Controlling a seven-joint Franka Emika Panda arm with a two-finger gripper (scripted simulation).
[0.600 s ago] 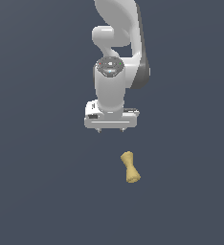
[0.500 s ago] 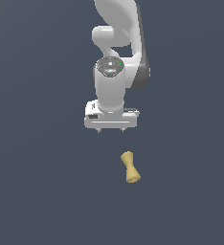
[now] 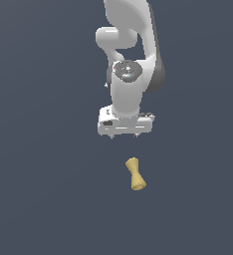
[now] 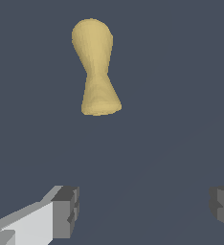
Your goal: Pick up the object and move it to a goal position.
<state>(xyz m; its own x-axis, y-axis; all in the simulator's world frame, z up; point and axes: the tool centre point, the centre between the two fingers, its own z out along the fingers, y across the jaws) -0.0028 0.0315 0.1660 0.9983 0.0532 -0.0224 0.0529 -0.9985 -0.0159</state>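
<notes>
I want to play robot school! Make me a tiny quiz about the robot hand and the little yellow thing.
1. True or false: the gripper is holding the object.
2. What shape is the object? A) ball B) hourglass C) cube
3. Are the gripper's fingers spread apart or pressed together?

Key: 1. False, it lies apart from the gripper, untouched. 2. B. 3. Spread apart, with nothing between them.

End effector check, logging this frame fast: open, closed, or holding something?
End effector: open and empty; the tan piece lies apart from the fingers.
</notes>
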